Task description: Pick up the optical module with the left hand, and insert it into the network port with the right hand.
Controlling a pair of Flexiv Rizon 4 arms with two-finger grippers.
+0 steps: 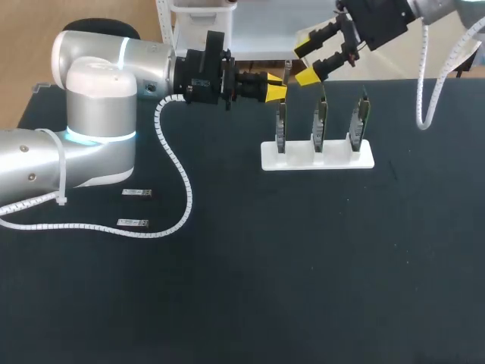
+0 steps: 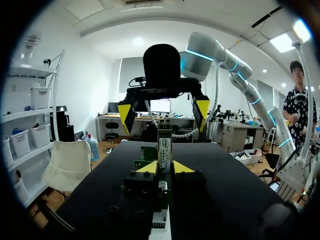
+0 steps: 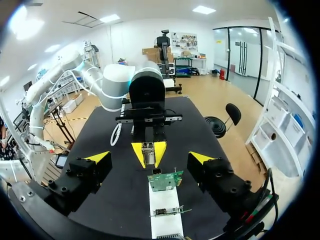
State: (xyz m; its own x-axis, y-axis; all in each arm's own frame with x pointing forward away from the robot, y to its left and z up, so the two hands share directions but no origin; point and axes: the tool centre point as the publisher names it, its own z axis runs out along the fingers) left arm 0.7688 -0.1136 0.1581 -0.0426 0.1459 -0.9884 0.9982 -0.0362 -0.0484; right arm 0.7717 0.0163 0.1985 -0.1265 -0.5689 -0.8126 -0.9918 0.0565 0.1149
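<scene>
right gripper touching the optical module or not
Apart. Right wrist view: the right gripper, fingers open, stands clear on both sides of the optical module in the left gripper.

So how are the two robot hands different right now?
The left gripper has fingers pinched shut on the optical module; the right gripper has fingers spread wide, holding nothing. The left gripper lies level; the right gripper tilts downward. Both have yellow tips and face each other.

bright, even light from overhead; glare on left arm [image 1: 95, 76] shell; black table [image 1: 303, 273] matte, shadows faint.
</scene>
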